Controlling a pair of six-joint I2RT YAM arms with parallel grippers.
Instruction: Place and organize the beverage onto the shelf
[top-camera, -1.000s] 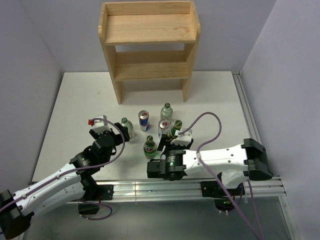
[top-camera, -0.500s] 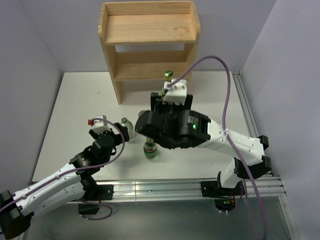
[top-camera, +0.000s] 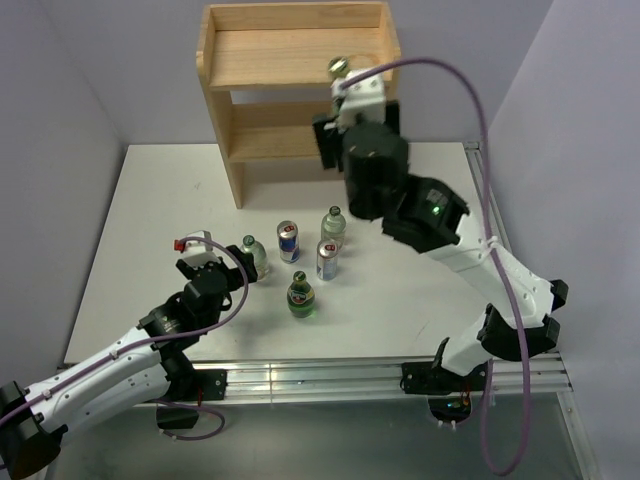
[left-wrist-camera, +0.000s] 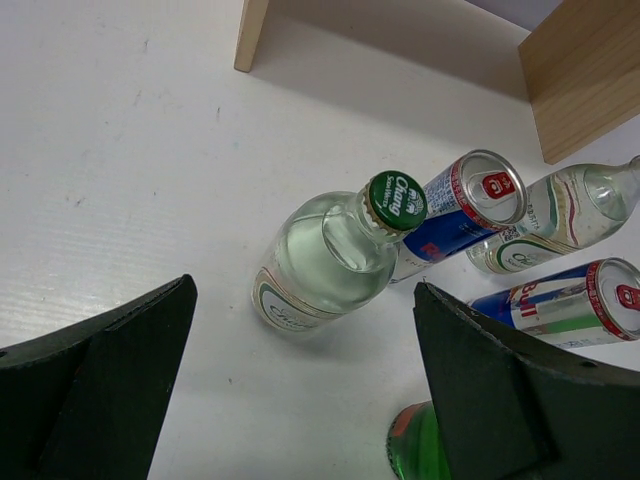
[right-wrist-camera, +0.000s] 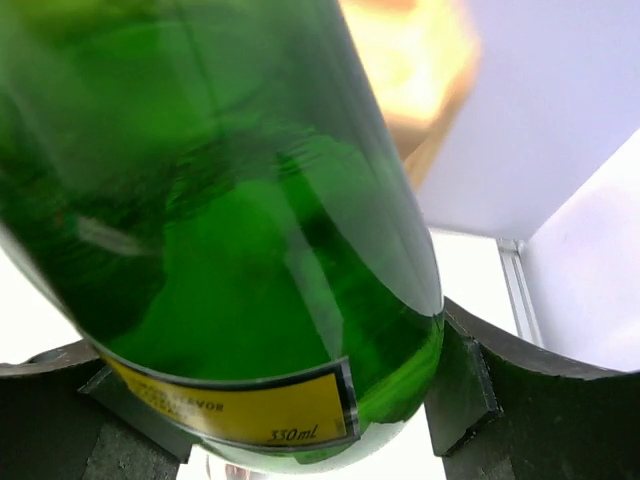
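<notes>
My right gripper (top-camera: 330, 125) is shut on a green bottle with a yellow label (right-wrist-camera: 250, 250) and holds it high in front of the right side of the wooden shelf (top-camera: 297, 58). The bottle's cap (top-camera: 338, 67) reaches the top tier's level. In the right wrist view the pads (right-wrist-camera: 470, 385) press on the bottle's lower body. On the table stand a clear bottle with a green cap (top-camera: 252, 255), two cans (top-camera: 288, 241) (top-camera: 327, 259), another clear bottle (top-camera: 333, 228) and a green bottle (top-camera: 301, 296). My left gripper (left-wrist-camera: 305, 335) is open, just short of the capped clear bottle (left-wrist-camera: 330, 260).
Both shelf tiers are bare. Grey walls close in on the left (top-camera: 50, 150) and right (top-camera: 570, 130). A metal rail (top-camera: 330, 375) runs along the table's near edge. In the left wrist view a can (left-wrist-camera: 465, 205) stands right behind the clear bottle.
The right arm has lifted the green bottle from among the drinks on the table up to the top right of the shelf. The left arm has stayed still.
</notes>
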